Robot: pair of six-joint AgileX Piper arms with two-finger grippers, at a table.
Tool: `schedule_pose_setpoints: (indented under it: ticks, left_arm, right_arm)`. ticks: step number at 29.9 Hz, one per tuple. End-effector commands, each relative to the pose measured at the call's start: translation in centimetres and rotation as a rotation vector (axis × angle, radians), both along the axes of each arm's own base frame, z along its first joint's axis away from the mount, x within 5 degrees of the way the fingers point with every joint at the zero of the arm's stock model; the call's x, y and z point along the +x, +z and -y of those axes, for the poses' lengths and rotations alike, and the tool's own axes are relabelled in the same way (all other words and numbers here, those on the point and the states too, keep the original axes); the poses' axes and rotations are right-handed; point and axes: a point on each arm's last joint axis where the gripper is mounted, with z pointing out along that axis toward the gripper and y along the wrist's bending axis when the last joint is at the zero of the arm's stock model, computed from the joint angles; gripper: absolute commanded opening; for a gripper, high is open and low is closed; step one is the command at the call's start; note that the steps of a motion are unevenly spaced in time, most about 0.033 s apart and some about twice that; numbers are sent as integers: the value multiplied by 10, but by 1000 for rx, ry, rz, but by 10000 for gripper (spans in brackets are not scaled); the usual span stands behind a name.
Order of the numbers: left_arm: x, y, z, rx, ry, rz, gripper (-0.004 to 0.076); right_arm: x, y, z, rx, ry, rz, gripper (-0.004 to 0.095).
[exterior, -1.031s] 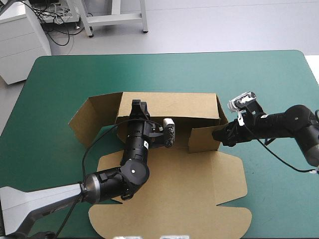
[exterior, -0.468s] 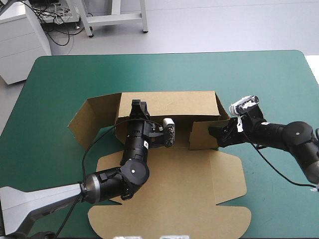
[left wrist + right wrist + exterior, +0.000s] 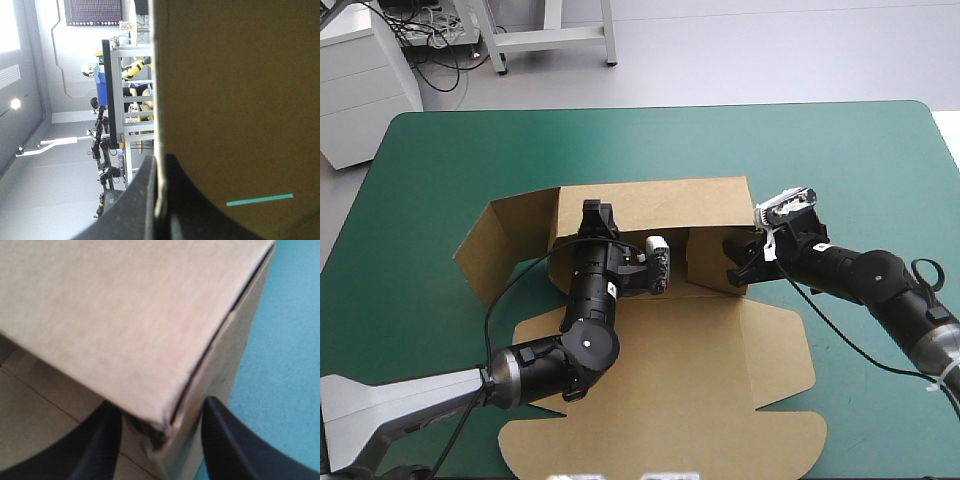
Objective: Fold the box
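Box roughly halfway, walls going up

The box (image 3: 720, 340) sits mid-table (image 3: 840, 150). Its back wall (image 3: 650, 205) is up, with the left gripper (image 3: 598, 212) pinched on the top edge. The right gripper (image 3: 732, 262) is spread around the corner of the right side wall (image 3: 705, 260), which is angled inward. The left side wall (image 3: 510, 235) is splayed out, nothing looks tucked, and the lid (image 3: 660, 410) is flat.

The left arm (image 3: 588, 347) was black with round joints and a grey lower segment; the right gripper (image 3: 162, 405) had curved black fingers (image 3: 230, 445).
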Motion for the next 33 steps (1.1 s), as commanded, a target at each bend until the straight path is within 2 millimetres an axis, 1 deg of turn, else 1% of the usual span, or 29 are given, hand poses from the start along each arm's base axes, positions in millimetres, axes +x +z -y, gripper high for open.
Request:
schedule_pose_setpoints:
  ticks: [1, 3, 12, 15, 18, 20, 22, 24, 25, 26, 30, 33]
  left_arm:
    - [-2, 28, -1, -19, -20, 135, -32]
    - [-2, 28, -1, -19, -20, 135, -32]
    - [-2, 28, -2, -19, -16, 137, -31]
    - [-2, 28, -2, -19, -16, 137, -9]
    - [-2, 28, -2, -24, -16, 136, 74]
    - [-2, 28, -1, -24, -20, 134, 174]
    - [-2, 28, -1, -24, -24, 132, 290]
    - [-2, 28, -1, -24, -27, 130, 378]
    - [-2, 28, -1, -24, -28, 130, 410]
    - [-2, 28, 0, -24, -29, 129, 424]
    - [-2, 28, 0, -16, -30, 131, 424]
    - [-8, 29, 3, -15, -33, 144, 424]
  right_arm:
    - [0, 18, 1, 33, -39, 77, 193]
    - [0, 18, 1, 22, -32, 85, -15]
    - [0, 18, 1, 7, -22, 96, -18]
    - [0, 18, 1, 5, -21, 97, -18]
    - [1, 18, 1, 3, -20, 96, -18]
    - [1, 18, 1, 3, -20, 96, -18]
    - [1, 18, 1, 3, -20, 96, -18]
    - [1, 18, 1, 3, -20, 96, -18]
    - [1, 18, 1, 3, -20, 96, -18]
    - [1, 18, 1, 3, -24, 99, -18]
    - [3, 19, 3, -1, -57, 124, -18]
    - [6, 22, 6, 4, -95, 147, -18]
